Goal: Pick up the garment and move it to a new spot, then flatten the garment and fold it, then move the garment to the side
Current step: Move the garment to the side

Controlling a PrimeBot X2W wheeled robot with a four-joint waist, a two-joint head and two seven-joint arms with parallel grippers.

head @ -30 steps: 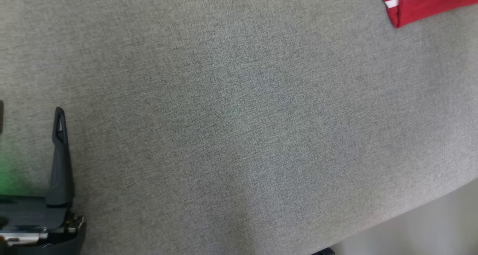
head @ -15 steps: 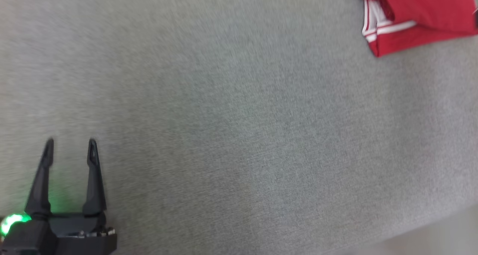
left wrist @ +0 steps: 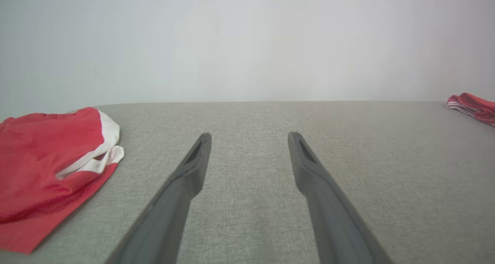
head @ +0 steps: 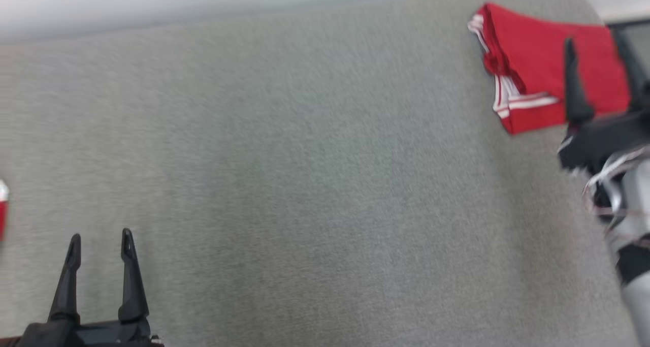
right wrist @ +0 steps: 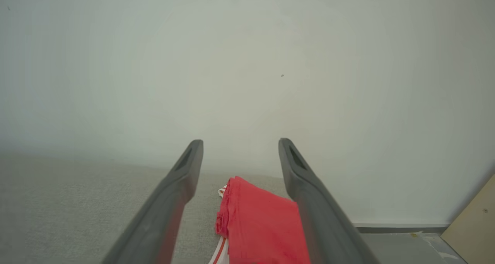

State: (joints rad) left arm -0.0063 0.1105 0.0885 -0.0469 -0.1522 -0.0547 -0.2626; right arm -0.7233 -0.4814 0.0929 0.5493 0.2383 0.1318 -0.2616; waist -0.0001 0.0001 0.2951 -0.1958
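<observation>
A folded red garment with white stripes [head: 528, 67] lies at the table's far right corner. My right gripper [head: 593, 38] hovers over its near side, open, with nothing between the fingers; in the right wrist view the red garment [right wrist: 259, 225] lies below and between the spread fingers of the right gripper [right wrist: 240, 141]. My left gripper [head: 100, 235] stands open and empty at the lower left over bare cloth. The left wrist view shows the left gripper [left wrist: 249, 134] wide apart, and the folded garment [left wrist: 471, 105] far off to the right.
A second, crumpled red and white garment [left wrist: 50, 159] lies left of my left gripper, a sliver of it at the head view's left edge [head: 2, 210]. The grey cloth table [head: 304, 184] ends at a pale wall behind. Floor [right wrist: 394, 248] and a tan board [right wrist: 471, 225] lie beyond the right edge.
The head camera has swung, so the table's far edge, the whole folded garment and my right gripper have come into view. Both grippers stay open.
</observation>
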